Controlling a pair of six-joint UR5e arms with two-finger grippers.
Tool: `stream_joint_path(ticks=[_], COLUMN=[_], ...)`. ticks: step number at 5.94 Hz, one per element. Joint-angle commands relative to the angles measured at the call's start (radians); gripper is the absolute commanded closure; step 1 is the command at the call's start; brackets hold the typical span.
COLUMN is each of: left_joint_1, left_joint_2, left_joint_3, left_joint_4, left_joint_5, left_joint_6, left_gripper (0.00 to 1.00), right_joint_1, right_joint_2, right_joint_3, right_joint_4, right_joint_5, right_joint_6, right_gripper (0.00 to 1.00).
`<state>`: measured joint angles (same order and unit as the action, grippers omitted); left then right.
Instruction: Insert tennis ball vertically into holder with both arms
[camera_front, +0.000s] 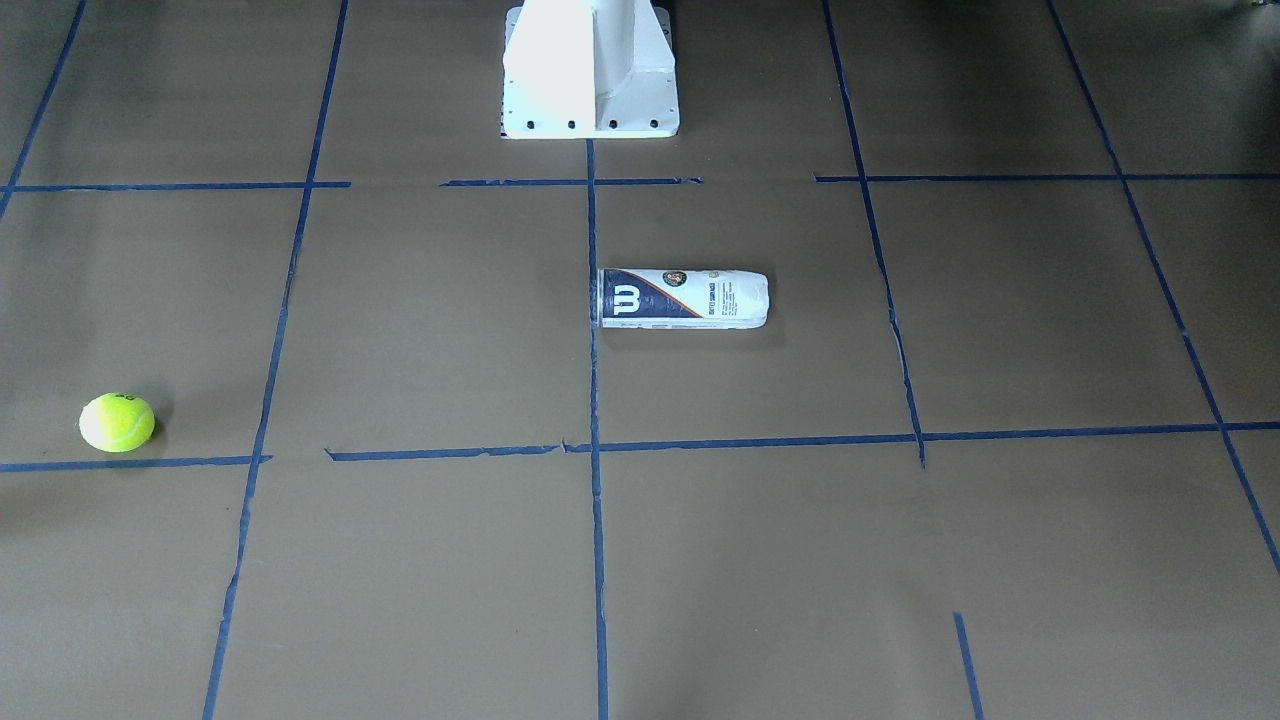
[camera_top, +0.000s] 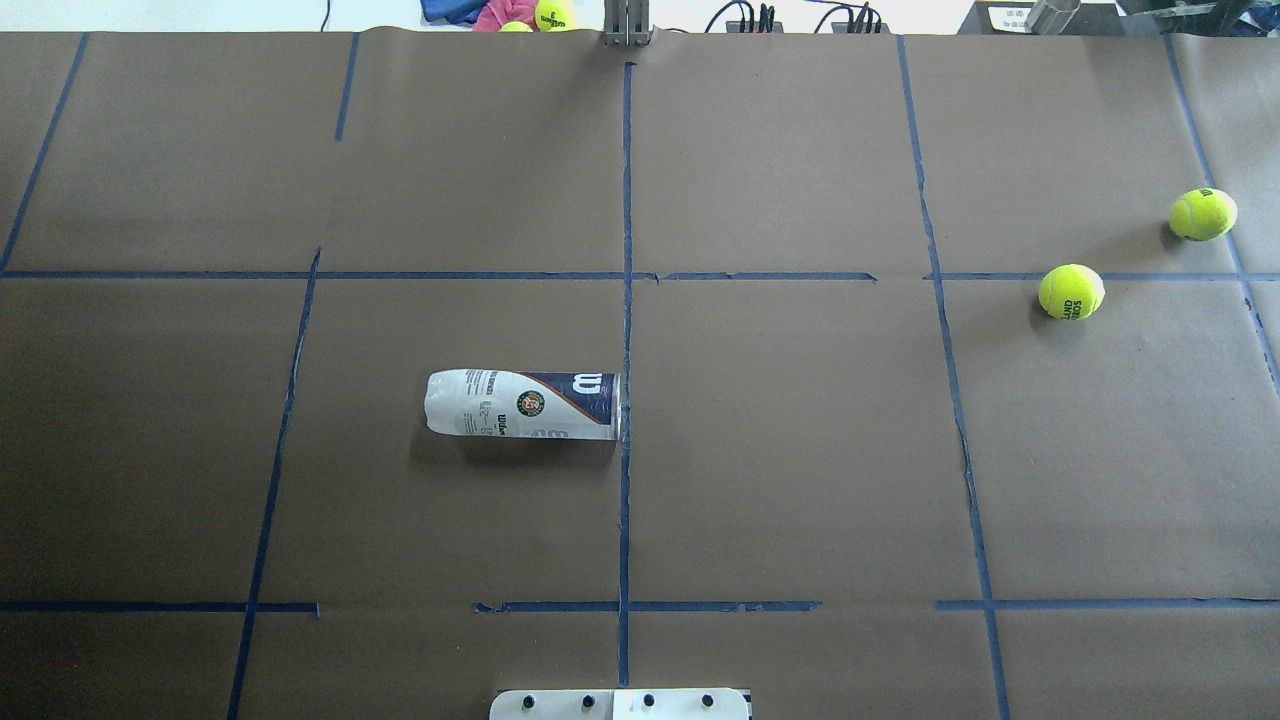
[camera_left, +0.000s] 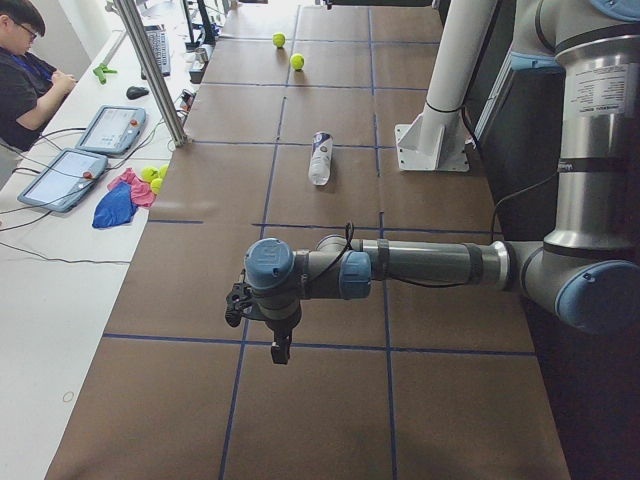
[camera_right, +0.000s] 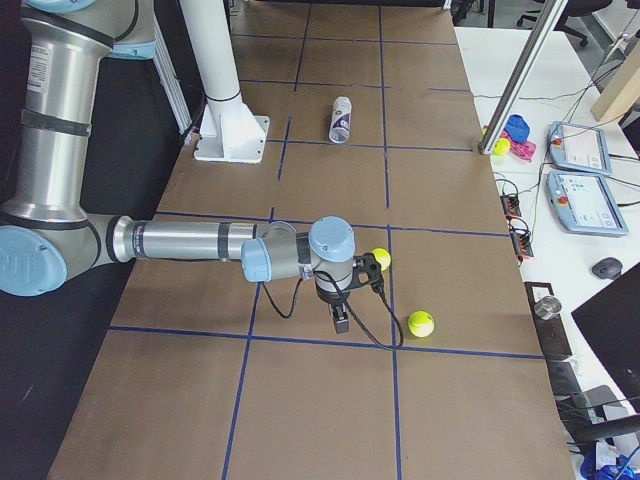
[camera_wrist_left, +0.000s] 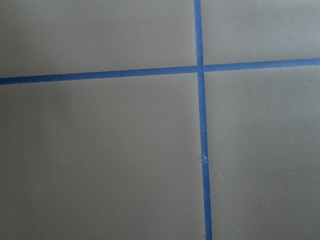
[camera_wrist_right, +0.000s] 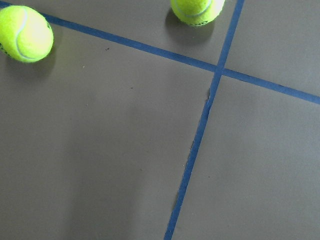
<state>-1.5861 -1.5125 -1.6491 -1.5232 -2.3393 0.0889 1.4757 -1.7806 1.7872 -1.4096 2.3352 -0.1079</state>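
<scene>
With the holder (camera_top: 520, 404) lying flat mid-desk and the tennis ball (camera_top: 1071, 291) near its right edge, both ungrasped, fetching came next; whether the left gripper (camera_left: 281, 350) or right gripper (camera_right: 341, 324) stood apart couldn't be told.

— Type of premises?
— Robotics lab. Arms (camera_left: 420, 262) reached over a table (camera_top: 800, 450) papered brown and gridded with tape (camera_top: 626, 200); a pedestal (camera_front: 590, 70) stood on it.
— Staff?
— One operator (camera_left: 25, 70) sat beside two pendants (camera_left: 112, 130).

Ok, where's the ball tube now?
In the overhead view the holder lies on its side near the middle of the table, on the robot's left half, one end at the central tape line.
</scene>
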Motion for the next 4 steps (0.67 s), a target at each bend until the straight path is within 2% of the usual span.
stream_joint_path(ticks=[1,4], left_joint_1=[0.003,0.026], left_joint_2=[0.002,-0.027], left_joint_3=[-0.004,-0.003], left_joint_4=[-0.002,-0.011], left_joint_5=[0.006,0.000], left_joint_6=[0.003,-0.007], left_gripper=[0.00,0.00], right_joint_1=[0.000,0.000], right_joint_2=[-0.003,0.021], right_joint_3=[0.003,-0.009], right_joint_4=[0.001,0.006], right_joint_5=[0.001,-0.011], right_joint_6=[0.002,0.017], right_gripper=[0.00,0.00])
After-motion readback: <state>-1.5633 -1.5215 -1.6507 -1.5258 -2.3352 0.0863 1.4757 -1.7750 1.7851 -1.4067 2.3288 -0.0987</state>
